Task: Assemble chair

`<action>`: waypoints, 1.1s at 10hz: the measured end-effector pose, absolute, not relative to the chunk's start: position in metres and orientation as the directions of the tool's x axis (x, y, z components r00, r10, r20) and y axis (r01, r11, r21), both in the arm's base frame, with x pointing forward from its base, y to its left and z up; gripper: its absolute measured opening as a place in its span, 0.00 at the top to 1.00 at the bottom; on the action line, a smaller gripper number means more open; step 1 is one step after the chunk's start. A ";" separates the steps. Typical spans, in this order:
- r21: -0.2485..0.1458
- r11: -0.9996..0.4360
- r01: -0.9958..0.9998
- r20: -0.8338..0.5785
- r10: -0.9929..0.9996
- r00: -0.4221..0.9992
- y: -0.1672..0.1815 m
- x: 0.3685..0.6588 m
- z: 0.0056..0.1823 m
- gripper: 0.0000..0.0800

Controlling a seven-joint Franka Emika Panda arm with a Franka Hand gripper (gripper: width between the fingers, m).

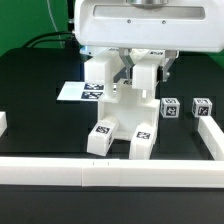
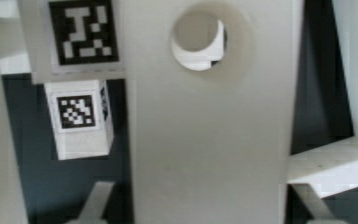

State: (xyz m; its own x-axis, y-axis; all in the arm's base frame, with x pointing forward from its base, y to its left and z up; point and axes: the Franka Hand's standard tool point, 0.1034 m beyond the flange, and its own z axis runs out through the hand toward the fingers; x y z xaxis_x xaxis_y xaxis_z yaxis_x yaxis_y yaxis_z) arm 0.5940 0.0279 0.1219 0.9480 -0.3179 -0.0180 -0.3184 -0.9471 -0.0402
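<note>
The chair [image 1: 125, 112] stands part-joined in the middle of the black table: two square posts, each with a marker tag [image 1: 100, 132] at its near end, flank a white slab between them. My gripper [image 1: 128, 82] hangs straight over it and stays well above the posts. In the wrist view, the gripper [image 2: 202, 205] is shut on a broad white chair piece [image 2: 202, 120] with a round hole [image 2: 201, 38], and one of its fingers [image 2: 101, 200] presses each side. A tagged post [image 2: 82, 112] lies beside that piece.
Two small tagged white blocks [image 1: 170, 107] [image 1: 202, 107] sit at the exterior view's right. The marker board [image 1: 82, 91] lies behind the chair on the left. Low white border rails run along the front [image 1: 110, 172] and the right [image 1: 212, 135].
</note>
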 end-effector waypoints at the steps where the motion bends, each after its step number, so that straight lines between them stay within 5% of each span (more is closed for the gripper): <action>1: -0.040 -0.947 -0.320 -0.018 -0.319 0.948 0.027 0.594 0.122 0.64; 11: -0.039 -0.954 -0.299 0.017 -0.300 0.954 0.035 0.591 0.117 0.64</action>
State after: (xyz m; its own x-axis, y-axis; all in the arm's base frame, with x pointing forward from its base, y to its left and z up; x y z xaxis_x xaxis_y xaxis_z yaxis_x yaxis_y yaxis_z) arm 0.5909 0.0346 0.1166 0.9539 -0.2996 0.0165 -0.2988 -0.9535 -0.0394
